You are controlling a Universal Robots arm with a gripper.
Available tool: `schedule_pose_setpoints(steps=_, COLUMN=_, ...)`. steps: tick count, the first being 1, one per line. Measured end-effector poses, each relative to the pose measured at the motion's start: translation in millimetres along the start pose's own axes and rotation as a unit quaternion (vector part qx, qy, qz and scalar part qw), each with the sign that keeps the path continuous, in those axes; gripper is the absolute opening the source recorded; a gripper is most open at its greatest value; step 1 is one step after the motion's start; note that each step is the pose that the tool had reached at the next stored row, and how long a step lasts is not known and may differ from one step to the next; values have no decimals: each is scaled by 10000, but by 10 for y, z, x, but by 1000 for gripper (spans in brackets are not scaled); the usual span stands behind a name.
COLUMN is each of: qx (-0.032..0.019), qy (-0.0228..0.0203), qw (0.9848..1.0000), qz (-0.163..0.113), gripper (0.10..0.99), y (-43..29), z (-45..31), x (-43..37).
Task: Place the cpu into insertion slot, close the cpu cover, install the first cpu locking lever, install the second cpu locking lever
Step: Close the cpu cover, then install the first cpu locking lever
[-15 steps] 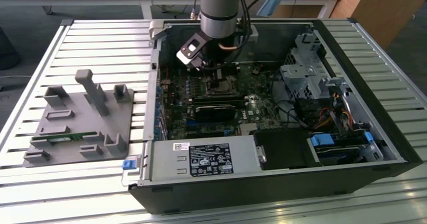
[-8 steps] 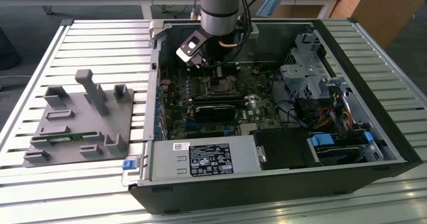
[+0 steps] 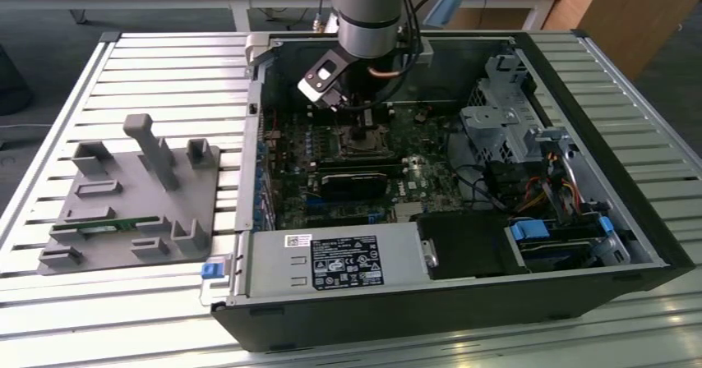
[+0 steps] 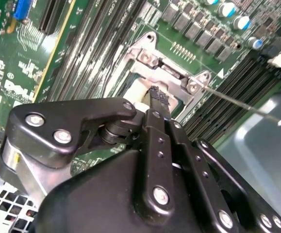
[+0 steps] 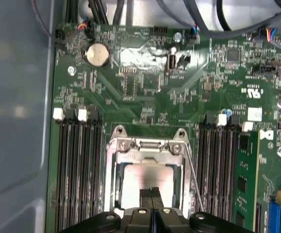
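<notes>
Exterior view: bright, soft daylight on slatted counter [image 3: 143,64]; inside of computer case [image 3: 439,310] darker, shadowy. First wrist view: white glare patch on green board [image 5: 145,104]; case wall [image 5: 14,97] blurry. Second wrist view: gripper [image 4: 157,99] very close, soft; screws [image 4: 161,195] shine.

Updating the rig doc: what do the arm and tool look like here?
In the exterior view the arm is a silver-grey cylinder with a darker band near the wrist. A black-and-white box is mounted there, with an orange cable looping beside it. The tool is matte black: linked bars with silver screw heads and a silver metal bracket on one side.
</notes>
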State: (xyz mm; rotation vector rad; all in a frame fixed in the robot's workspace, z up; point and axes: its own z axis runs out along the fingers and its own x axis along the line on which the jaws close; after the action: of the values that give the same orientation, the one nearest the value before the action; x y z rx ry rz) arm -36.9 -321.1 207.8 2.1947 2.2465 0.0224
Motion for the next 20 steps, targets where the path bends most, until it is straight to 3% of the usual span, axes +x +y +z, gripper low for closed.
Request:
schedule_pose_setpoints(steps=7, qx=0, qy=1, qw=10000, qz=0, gripper=106, y=56, z=1, x=-2)
schedule_pose_setpoints(steps=20, qx=1, qy=2, qw=10000, qz=0, gripper=106, y=79, z=-5, x=-2)
